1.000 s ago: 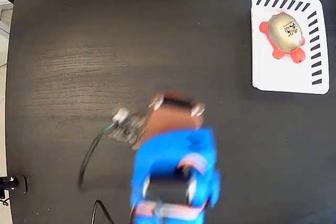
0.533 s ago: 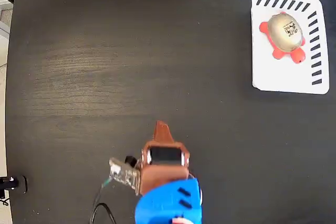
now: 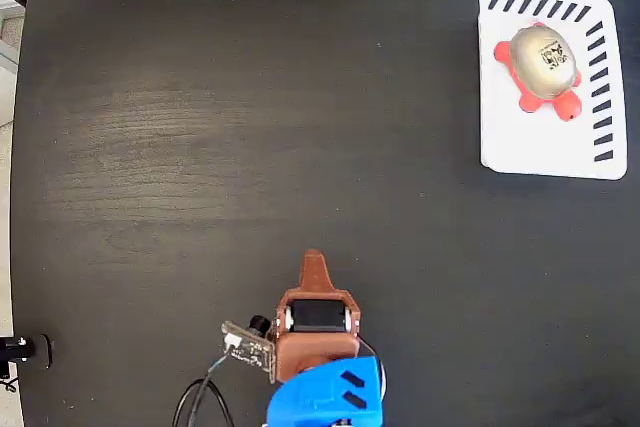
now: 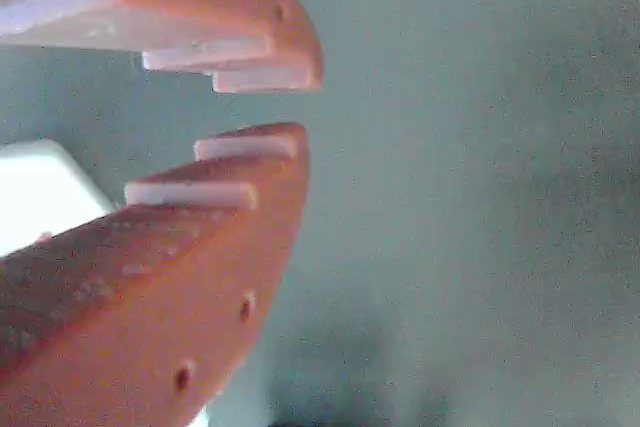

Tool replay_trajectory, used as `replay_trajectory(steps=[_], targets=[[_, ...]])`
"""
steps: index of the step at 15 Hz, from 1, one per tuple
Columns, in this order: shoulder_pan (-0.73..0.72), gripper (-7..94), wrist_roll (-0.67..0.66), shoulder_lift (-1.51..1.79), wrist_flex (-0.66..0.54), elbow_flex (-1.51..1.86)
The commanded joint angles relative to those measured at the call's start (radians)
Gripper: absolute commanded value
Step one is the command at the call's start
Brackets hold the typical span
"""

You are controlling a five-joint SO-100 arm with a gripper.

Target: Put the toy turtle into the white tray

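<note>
The toy turtle [image 3: 543, 70], gold-shelled with red-orange head and feet, lies inside the white tray [image 3: 545, 142] at the upper right of the fixed view, in the tray's upper half. My brown gripper [image 3: 314, 259] sits far from it at the bottom centre, pointing up the picture over the dark table. In the wrist view the gripper [image 4: 300, 105] has its orange fingers [image 4: 230, 217] drawn together to a narrow slit with nothing between them. A white patch [image 4: 35, 192] shows behind the lower finger at the left edge; what it is cannot be told.
The dark table [image 3: 250, 107] fills the fixed view. The blue arm [image 3: 325, 397] and a small circuit board with cables [image 3: 245, 347] sit at the bottom edge. The table's left edge [image 3: 25, 147] runs down the picture's left side.
The arm has pulled back toward the bottom edge and settled there, showing less of its blue body. The turtle and tray have not moved.
</note>
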Motion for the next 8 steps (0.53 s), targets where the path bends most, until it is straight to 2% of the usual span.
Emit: replay_trajectory(steps=[1, 6, 8], targets=[[0.008, 0, 0.018, 0.025, 0.026, -0.002], [-0.006, 0, 0.043, 0.028, 0.123, 0.011], [-0.021, 0, 0.032, 0.028, 0.123, 0.011]])
